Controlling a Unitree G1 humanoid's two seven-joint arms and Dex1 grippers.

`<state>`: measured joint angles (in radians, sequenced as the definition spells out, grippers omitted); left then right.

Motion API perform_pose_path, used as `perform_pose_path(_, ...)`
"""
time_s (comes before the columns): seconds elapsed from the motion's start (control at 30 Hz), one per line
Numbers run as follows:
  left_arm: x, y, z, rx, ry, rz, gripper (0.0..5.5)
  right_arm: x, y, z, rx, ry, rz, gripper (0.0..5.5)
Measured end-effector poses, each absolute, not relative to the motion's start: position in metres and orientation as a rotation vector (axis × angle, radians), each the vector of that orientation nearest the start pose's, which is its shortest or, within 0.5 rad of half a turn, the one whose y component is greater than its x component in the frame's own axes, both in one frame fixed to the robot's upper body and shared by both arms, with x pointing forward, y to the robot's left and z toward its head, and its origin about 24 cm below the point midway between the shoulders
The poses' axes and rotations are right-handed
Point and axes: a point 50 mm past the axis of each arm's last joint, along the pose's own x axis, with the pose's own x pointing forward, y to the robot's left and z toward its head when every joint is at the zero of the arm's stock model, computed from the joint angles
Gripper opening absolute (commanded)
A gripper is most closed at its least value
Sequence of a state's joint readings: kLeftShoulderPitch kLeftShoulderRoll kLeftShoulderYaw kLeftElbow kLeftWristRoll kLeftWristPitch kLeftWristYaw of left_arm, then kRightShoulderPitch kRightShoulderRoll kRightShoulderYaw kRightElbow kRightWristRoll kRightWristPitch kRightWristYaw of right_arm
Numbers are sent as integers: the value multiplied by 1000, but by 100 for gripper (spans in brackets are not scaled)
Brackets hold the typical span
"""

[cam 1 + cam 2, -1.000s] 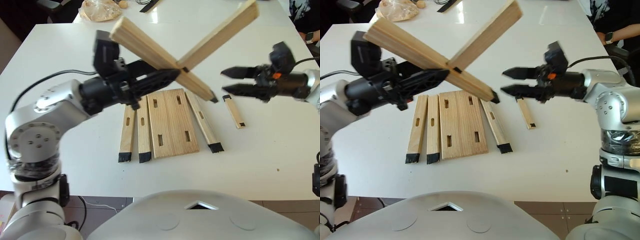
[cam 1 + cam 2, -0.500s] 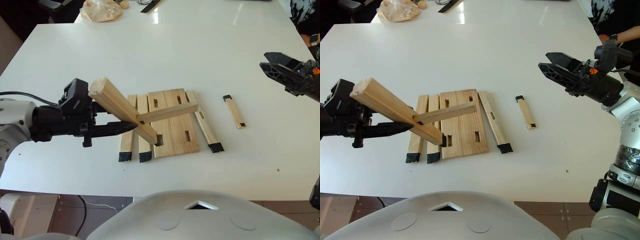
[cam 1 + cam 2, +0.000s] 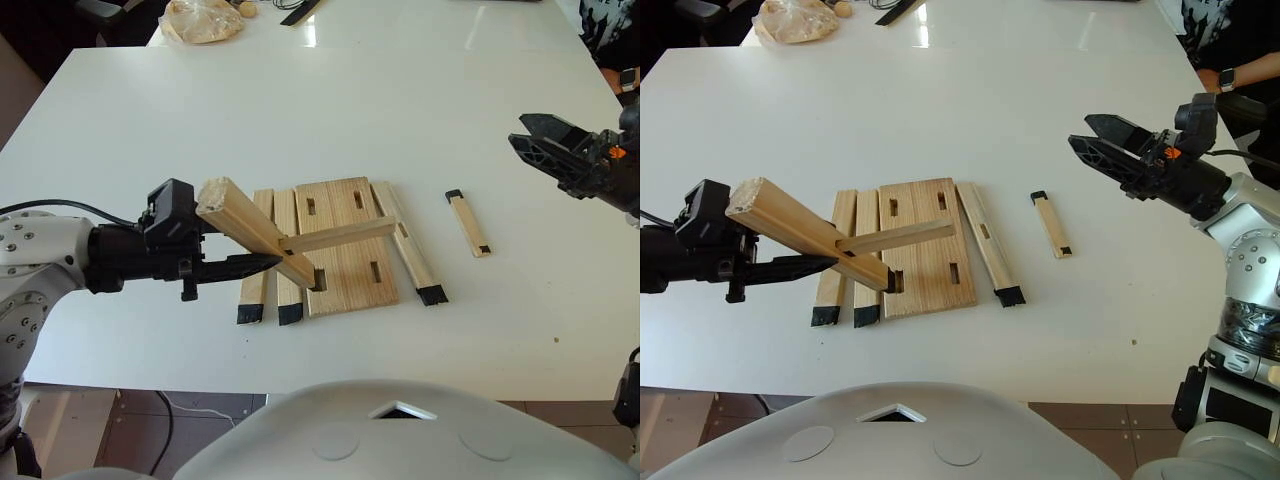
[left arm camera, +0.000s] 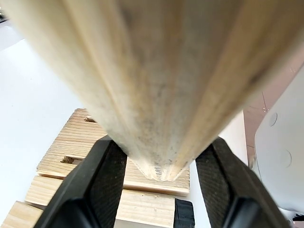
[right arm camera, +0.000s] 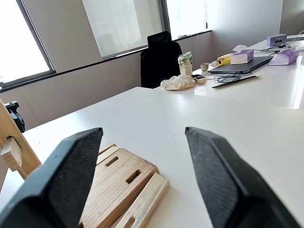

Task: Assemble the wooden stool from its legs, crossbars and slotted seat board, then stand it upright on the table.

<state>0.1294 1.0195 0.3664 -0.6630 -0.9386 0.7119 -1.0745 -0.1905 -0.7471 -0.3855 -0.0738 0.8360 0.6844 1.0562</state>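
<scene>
Step in hand: seating the joined leg and crossbar. My left tool clamps the leg, its foot down at the seat board, which lies flat on the surface. Right tool gapes, well apart. Next, I judge: align the foot with a slot.

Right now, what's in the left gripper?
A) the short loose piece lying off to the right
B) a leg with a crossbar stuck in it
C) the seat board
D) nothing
B: the left gripper is clamped on a leg with a crossbar jutting from its side, held tilted over the seat board.
</scene>
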Motion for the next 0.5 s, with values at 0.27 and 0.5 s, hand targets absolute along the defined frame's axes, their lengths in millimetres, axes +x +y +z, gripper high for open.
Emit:
perform_pose_path(0.27, 172, 203, 180, 166, 307, -1300, 211, 251, -265, 167, 210, 84, 955, 318)
perform_pose_path(0.5, 170, 200, 168, 227, 308, -1299, 211, 252, -262, 166, 206, 94, 966, 318)
